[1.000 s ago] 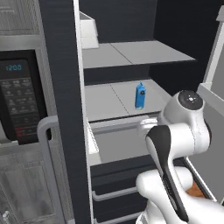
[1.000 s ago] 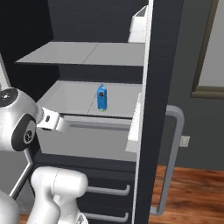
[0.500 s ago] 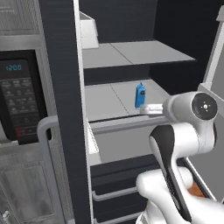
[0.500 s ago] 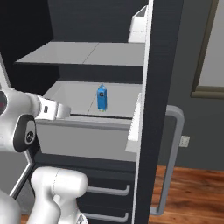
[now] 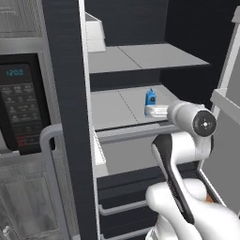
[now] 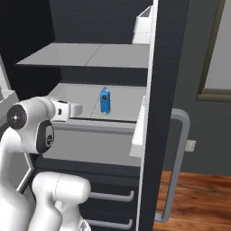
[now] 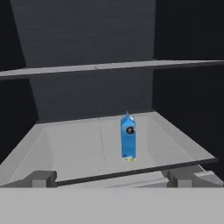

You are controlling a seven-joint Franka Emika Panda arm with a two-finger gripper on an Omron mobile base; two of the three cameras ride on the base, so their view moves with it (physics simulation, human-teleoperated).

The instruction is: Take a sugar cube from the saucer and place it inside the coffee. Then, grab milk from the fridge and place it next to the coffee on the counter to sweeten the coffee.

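Wide open and holding nothing, the claw (image 5: 149, 111) reached level into the open fridge (image 5: 140, 56) in the left base view, its tip just short of the blue milk carton (image 5: 150, 97), which stood upright on the middle shelf (image 5: 117, 105) directly beyond it. To the claw's far left, outside the compartment, hung the black microwave (image 5: 18, 101) with its lit display.

From the right base view, the claw (image 6: 76, 108) showed as a pale block at the front lip of that shelf (image 6: 126, 97), with the milk carton (image 6: 105, 100) ahead of it and a little to one side, near but clearly apart. A white bin (image 6: 144, 27) sat high above, on the inside of the open door, and the fridge's dark door edge (image 6: 155, 113) ran down beside the opening.

In the hand view, the two finger tips (image 7: 41, 178) stood spread at the bottom corners, and the milk carton (image 7: 128, 136) rose between and beyond them, somewhat toward the far finger, near the shelf's front edge (image 7: 131, 171).

By every sign the milk-fetching half of the job was in hand, at the approach stage, with no grasp made yet. The next move appeared to call for a short push forward, with a slight sideways correction, until the fingers straddled the carton's body, then a closing squeeze and a lift clear of the shelf lip.
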